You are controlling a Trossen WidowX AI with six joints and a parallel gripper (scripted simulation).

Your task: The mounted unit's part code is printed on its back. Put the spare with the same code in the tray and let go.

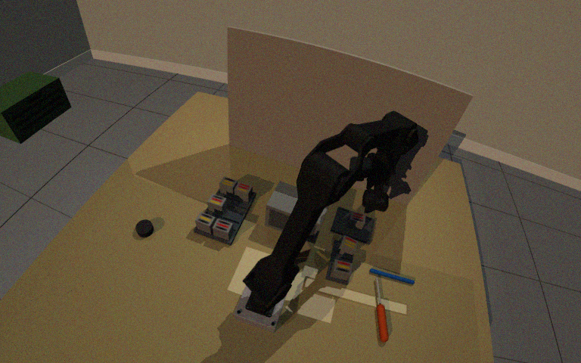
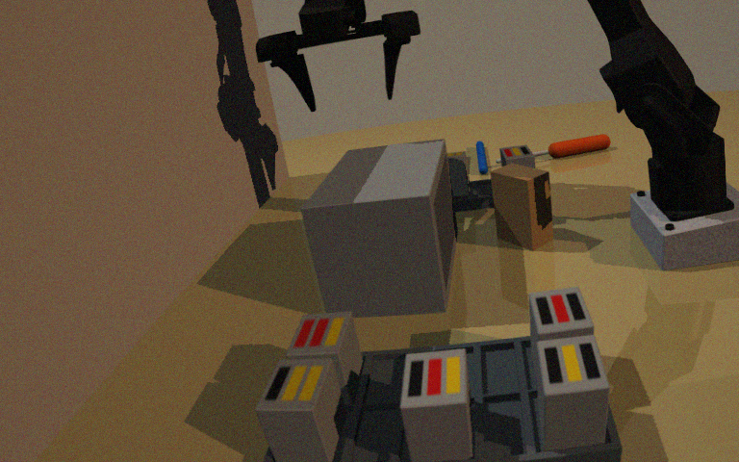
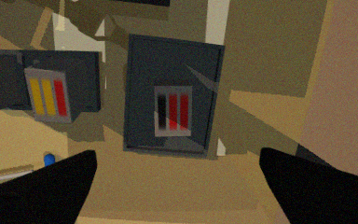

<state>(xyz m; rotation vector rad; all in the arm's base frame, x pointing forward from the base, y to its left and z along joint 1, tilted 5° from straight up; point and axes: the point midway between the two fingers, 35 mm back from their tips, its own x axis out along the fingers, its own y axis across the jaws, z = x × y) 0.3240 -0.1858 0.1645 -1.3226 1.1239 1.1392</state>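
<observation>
The tray (image 1: 338,227) (image 3: 144,70) is a shallow dark tray right of the large grey box. A grey spare (image 1: 358,218) (image 3: 172,112) with black, red and red bars stands in it, bars up, near one end. My gripper (image 2: 351,104) (image 3: 180,157) is wide open and empty, above the tray and clear of the spare. The large grey box (image 1: 280,201) (image 2: 381,250) has an open side toward the arm base. I cannot make out a mounted unit or its printed code. The small rack beside the tray holds a yellow, yellow, red spare (image 1: 349,244) (image 3: 48,95) and another spare (image 1: 343,269) (image 2: 515,154).
A larger rack (image 1: 240,218) (image 2: 498,370) left of the box holds several spares. A brown block (image 2: 520,207) stands between box and arm base. A blue rod (image 1: 392,276) and an orange-handled screwdriver (image 1: 382,323) lie at right. A tall panel (image 1: 299,98) stands behind. A black puck (image 1: 144,228) is far left.
</observation>
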